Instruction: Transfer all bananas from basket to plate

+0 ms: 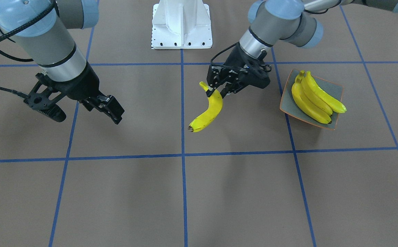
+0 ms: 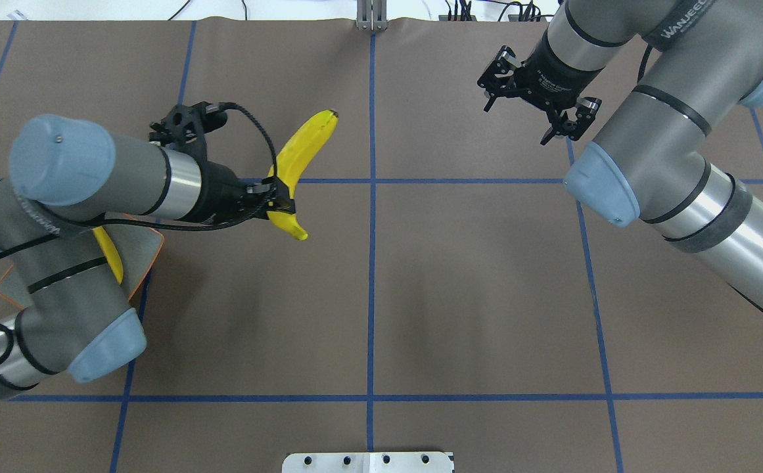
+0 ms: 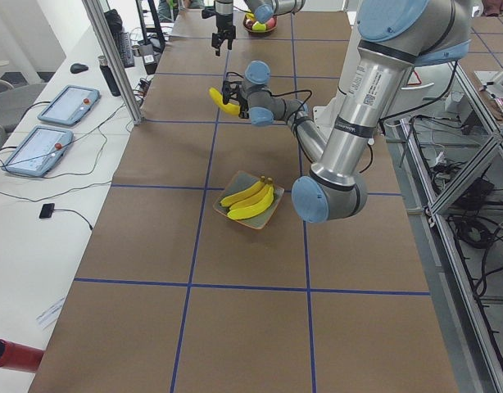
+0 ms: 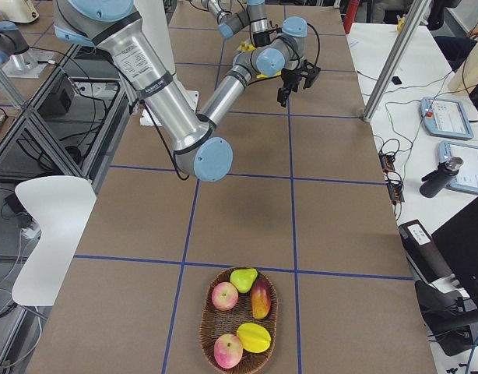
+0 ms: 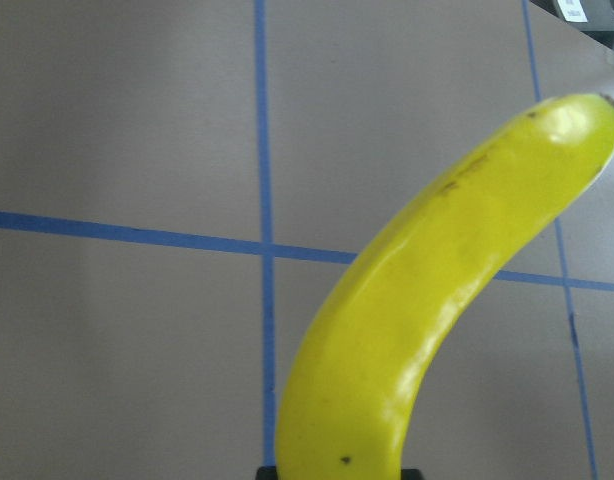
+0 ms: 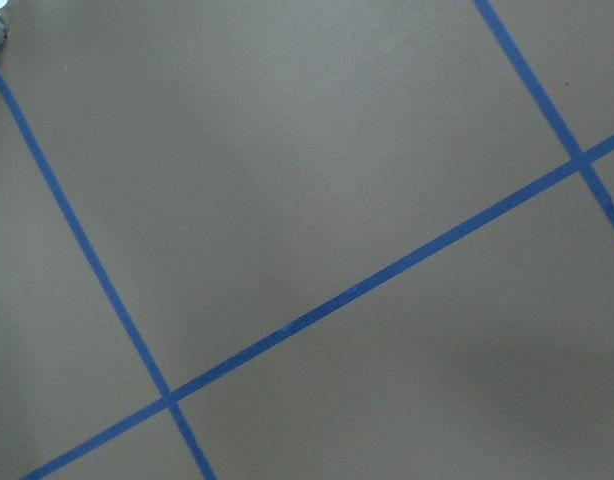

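Four bananas (image 1: 313, 99). One plate (image 1: 332, 89). One basket (image 4: 208, 319). Two pincers: left pincer (image 1: 216, 92), right pincer (image 2: 516, 121).

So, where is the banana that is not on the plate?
That banana hangs near the front-facing view's centre, held by the left gripper, with the plate to its right in that view.

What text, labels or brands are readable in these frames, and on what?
"WANJEE", then cut off: band on the right arm, overhead view.
White print on the right tool: too small to read.
Sticker on the left arm, left side view: too blurred to read.
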Robot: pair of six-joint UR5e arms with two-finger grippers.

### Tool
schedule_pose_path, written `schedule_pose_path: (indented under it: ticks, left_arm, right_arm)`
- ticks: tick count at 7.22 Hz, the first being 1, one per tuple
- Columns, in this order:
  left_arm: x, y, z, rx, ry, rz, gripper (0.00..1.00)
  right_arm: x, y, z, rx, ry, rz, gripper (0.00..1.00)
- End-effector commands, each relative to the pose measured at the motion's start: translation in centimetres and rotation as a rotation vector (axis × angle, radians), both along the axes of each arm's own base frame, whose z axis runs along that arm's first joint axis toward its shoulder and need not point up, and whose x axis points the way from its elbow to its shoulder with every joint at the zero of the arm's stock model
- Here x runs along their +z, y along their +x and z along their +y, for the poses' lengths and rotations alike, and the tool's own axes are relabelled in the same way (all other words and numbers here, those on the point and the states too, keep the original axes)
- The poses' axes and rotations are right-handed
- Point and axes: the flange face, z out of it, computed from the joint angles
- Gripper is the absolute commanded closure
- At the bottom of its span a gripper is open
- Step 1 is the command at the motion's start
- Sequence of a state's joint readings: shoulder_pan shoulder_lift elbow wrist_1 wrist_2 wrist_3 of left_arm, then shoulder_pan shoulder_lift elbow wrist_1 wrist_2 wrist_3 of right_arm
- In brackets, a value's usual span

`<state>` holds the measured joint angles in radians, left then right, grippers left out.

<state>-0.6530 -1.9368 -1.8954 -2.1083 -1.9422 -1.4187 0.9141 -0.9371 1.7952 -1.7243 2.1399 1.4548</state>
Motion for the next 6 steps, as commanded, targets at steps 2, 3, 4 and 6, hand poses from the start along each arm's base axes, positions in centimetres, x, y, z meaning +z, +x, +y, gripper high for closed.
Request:
schedule_pose_path:
  ticks: [2,3,4,6]
  left_arm:
    - [6.5,-5.4,2.1,-0.021,-0.347,-0.014,1.0]
    - [7.7,-5.7,2.2,-0.06,-0.451,-0.012,1.0]
    - [8.9,-6.7,2.0,-0.123,-0.596,0.003,1.0]
    - [11.4,-8.2,1.6,-0.199,-0.772,0.005,1.0]
  right_arm:
    - [1.7,0.5,-0.5,0.01,-0.01,0.025,0.0]
    - [1.8,0.5,-0.5,0.002,-0.002,0.027,0.0]
    - [2.2,0.5,-0.4,0.0,-0.004,0.031,0.0]
    - [2.2,0.7,-0.6,0.003,-0.003,0.032,0.0]
